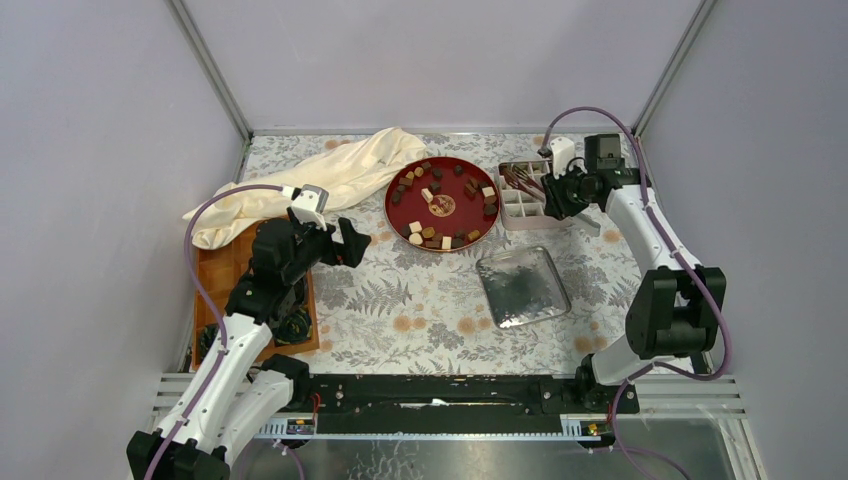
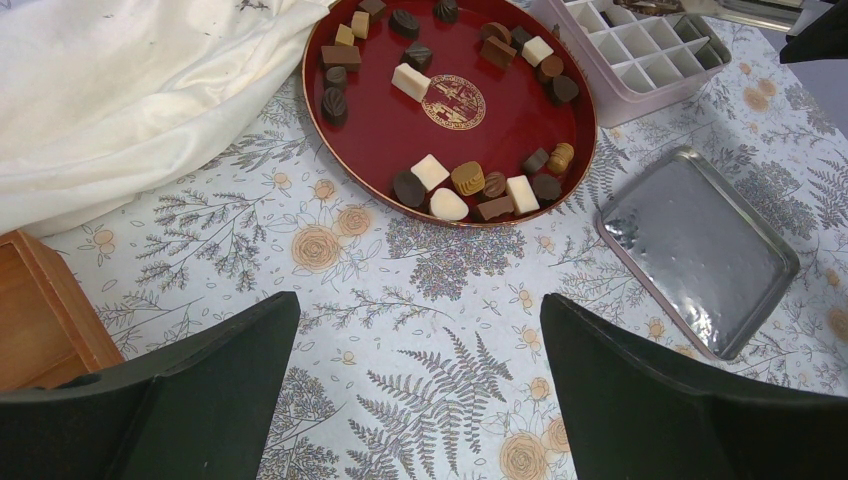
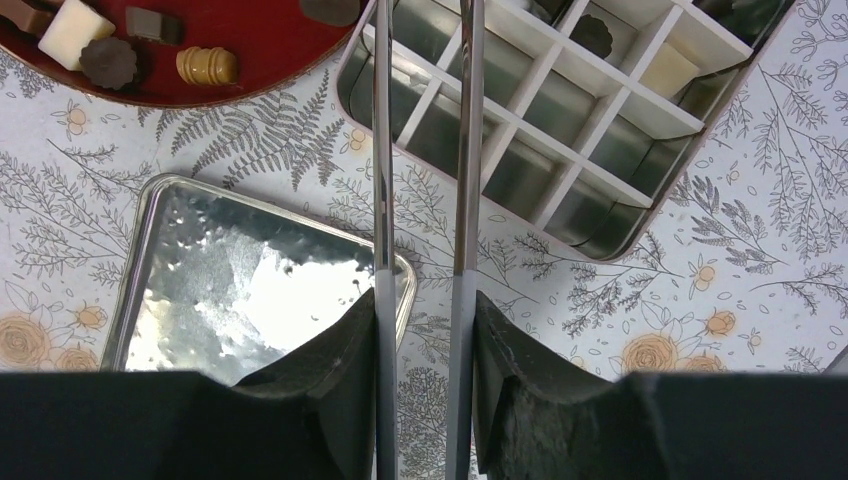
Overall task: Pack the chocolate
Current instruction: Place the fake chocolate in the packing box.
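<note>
Several chocolates in dark brown, tan and cream-white lie on a round red plate; they also show in the left wrist view. A divided box stands right of the plate, with a dark piece and a cream piece in its cells. My right gripper is shut on metal tongs that reach over the box; their tips are above it. My left gripper is open and empty above the cloth-covered table, near-left of the plate.
A shiny tin lid lies in front of the box. A crumpled cream cloth lies left of the plate. A wooden tray sits at the left edge under my left arm.
</note>
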### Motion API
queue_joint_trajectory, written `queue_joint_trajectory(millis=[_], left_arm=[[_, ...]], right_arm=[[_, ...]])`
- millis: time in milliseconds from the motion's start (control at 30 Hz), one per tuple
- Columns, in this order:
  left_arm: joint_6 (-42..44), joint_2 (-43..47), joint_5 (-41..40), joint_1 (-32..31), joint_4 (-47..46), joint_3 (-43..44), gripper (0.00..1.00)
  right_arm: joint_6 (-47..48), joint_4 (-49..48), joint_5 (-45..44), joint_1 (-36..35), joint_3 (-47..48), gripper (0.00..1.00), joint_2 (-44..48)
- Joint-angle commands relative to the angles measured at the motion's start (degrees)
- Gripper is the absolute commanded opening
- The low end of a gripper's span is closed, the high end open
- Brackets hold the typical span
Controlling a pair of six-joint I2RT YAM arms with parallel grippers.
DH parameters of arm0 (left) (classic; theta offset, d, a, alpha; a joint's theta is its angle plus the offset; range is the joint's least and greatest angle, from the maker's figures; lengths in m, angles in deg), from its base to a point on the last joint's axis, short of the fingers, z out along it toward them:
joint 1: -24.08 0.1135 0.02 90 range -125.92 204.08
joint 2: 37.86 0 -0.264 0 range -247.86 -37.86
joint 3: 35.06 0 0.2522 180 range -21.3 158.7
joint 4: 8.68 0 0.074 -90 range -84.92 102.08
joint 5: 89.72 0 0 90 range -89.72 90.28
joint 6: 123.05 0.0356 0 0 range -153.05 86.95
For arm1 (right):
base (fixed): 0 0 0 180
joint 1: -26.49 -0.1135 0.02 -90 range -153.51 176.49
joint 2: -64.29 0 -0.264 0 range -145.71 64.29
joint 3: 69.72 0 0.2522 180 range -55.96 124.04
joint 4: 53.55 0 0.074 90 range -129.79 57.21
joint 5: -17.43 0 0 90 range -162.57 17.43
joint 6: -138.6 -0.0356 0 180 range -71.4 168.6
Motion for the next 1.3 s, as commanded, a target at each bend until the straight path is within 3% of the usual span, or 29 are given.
queue_joint_trajectory(millis=[0, 700, 1267], left_arm=[[0.5, 0.3, -0.7, -0.1, -1.6, -0.6, 0.99], [0.5, 0.3, -0.6, -0.1, -1.6, -0.6, 0.99], [0.4, 0.2, -0.5, -0.1, -1.6, -0.5, 0.99]], right_arm=[[1.8, 0.5, -0.4, 0.5, 2.5, 0.15, 2.1], [4.0, 5.9, -2.7, 0.8, 4.6, 0.18, -2.7], [3.5, 5.9, -2.7, 0.7, 4.7, 0.47, -3.5]])
